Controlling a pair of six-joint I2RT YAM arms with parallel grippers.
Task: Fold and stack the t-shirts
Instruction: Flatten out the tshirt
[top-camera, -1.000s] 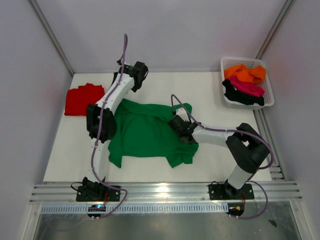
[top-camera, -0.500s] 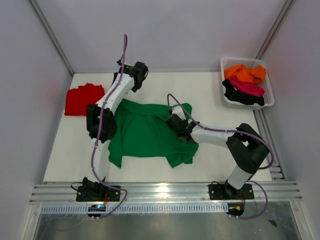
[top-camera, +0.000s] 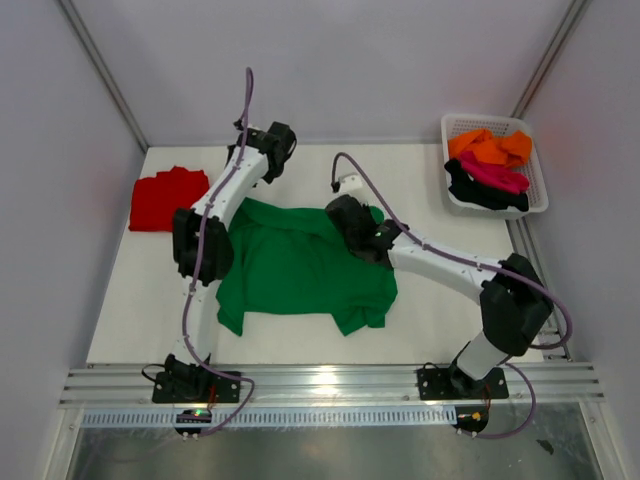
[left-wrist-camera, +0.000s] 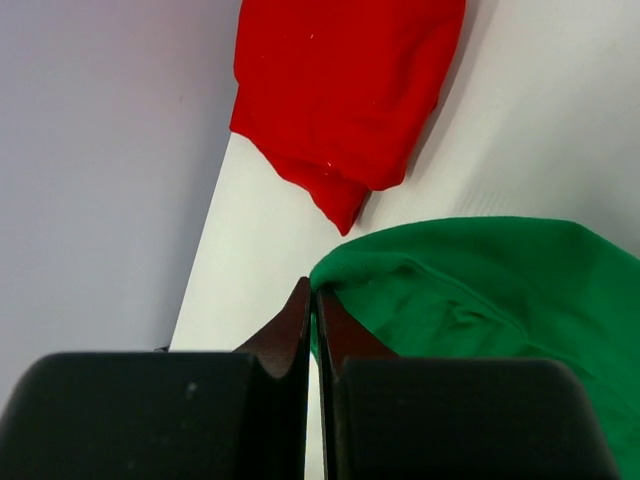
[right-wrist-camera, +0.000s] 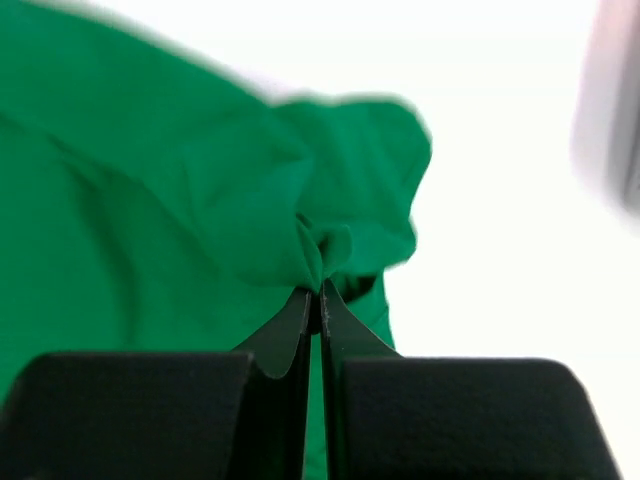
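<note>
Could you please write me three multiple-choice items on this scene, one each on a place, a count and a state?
1. Where does the red t-shirt lie, relative to the green t-shirt?
A. On top of it
B. Apart from it, toward the robot's left
C. Apart from it, toward the robot's right

2. How many colours of cloth show in the white basket?
A. One
B. Two
C. Three

3. How does the right gripper stand?
A. Shut, pinching a fold of the green t-shirt
B. Wide open over bare table
C. Shut on the red t-shirt

Answers:
1 B, since the top view shows it near the table's far left corner, with white table between the two.
2 C, since orange, magenta and black cloth are visible.
3 A, since the right wrist view shows green cloth bunched at the closed fingertips.
</note>
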